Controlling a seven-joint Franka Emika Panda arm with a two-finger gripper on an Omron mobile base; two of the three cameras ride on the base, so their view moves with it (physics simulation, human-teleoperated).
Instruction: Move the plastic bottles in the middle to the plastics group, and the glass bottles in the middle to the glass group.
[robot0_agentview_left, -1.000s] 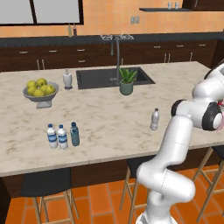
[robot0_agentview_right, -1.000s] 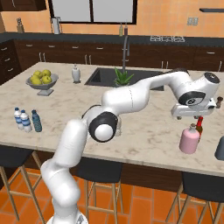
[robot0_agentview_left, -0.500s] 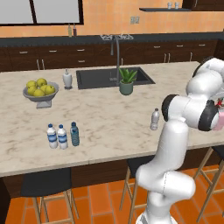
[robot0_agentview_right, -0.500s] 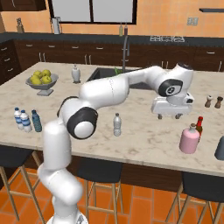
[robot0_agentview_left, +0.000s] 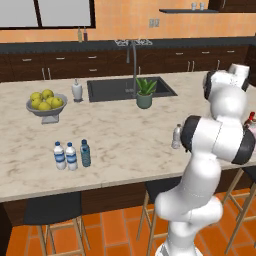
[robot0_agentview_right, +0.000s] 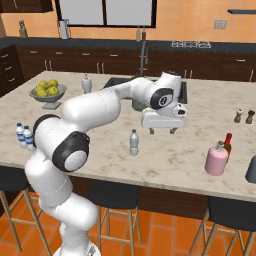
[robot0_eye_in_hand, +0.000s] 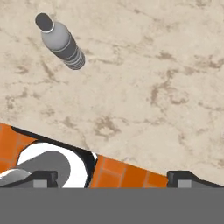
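My gripper (robot0_agentview_right: 164, 131) hangs open above the counter's middle, nothing between its fingers (robot0_eye_in_hand: 43, 178). The clear greyish bottle (robot0_agentview_right: 133, 142) stands upright a little to its left and nearer the front edge; the hand view catches that clear bottle (robot0_eye_in_hand: 61, 41) at its top left. At the right, the pink bottle (robot0_agentview_right: 217, 159) stands right beside the dark red-necked bottle (robot0_agentview_right: 228, 142). At the far left stand the two blue-labelled water bottles (robot0_agentview_left: 60, 155), with the blue-teal bottle (robot0_agentview_left: 85, 153) close on their right.
A fruit bowl (robot0_agentview_left: 46, 103), a soap dispenser (robot0_agentview_left: 76, 90), the sink (robot0_agentview_left: 115, 88) and a potted plant (robot0_agentview_left: 144, 93) sit along the far side. Salt and pepper shakers (robot0_agentview_right: 243, 116) stand at the far right. The counter's front edge (robot0_eye_in_hand: 131, 164) drops to orange floor.
The gripper has swung left, from over the pink bottle to the counter's middle. The bottles have not moved.
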